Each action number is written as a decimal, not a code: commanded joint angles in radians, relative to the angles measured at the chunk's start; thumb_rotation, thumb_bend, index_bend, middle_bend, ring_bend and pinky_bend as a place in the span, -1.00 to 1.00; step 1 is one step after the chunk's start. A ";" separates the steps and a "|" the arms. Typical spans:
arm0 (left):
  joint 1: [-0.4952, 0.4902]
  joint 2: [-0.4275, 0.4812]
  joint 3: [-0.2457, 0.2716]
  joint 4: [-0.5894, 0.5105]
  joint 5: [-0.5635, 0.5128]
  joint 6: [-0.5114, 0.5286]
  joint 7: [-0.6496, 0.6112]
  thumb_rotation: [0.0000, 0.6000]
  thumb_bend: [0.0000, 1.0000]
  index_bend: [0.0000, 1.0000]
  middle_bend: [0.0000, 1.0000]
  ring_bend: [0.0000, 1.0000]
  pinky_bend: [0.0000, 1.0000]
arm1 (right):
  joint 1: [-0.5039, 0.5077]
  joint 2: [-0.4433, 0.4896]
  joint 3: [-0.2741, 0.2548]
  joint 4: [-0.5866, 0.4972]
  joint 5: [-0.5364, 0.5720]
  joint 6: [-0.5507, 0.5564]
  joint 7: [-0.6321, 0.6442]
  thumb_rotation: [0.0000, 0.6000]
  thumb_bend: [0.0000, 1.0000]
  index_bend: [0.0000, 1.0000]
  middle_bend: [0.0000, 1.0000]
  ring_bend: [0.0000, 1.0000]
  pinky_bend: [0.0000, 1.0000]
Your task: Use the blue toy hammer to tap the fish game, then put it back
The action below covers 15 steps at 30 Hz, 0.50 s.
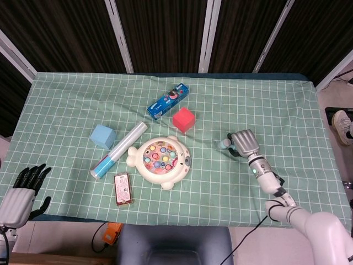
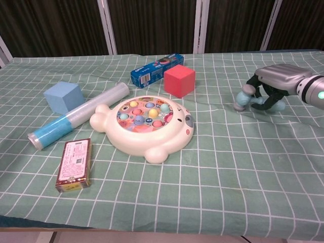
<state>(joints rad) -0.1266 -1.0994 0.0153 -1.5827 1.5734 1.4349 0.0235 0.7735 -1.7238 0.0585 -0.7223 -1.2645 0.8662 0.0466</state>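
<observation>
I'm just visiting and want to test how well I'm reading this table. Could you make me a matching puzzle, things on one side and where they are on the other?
Things:
1. blue toy hammer
2. red cube
3. light blue cube
4. small red card box

Places:
A. near front edge of the green checked cloth
B. in the right hand
C. left of the clear tube
D. beside the blue snack box

Pairs: 1-B, 2-D, 3-C, 4-A
</observation>
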 commanded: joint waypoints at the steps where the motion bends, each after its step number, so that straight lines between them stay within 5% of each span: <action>1: 0.002 -0.001 0.001 0.001 -0.001 0.001 -0.001 1.00 -0.18 -1.00 -0.97 -0.98 -0.87 | -0.001 -0.022 0.012 0.029 -0.022 -0.010 0.035 1.00 -0.02 0.88 0.52 0.53 0.56; 15: 0.001 0.001 0.002 0.002 -0.001 0.000 -0.004 1.00 -0.17 -1.00 -0.96 -0.98 -0.87 | -0.006 -0.050 0.036 0.092 -0.058 -0.043 0.101 1.00 -0.20 0.81 0.52 0.47 0.51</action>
<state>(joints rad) -0.1250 -1.0989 0.0178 -1.5810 1.5724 1.4355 0.0199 0.7686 -1.7745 0.0928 -0.6317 -1.3180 0.8242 0.1429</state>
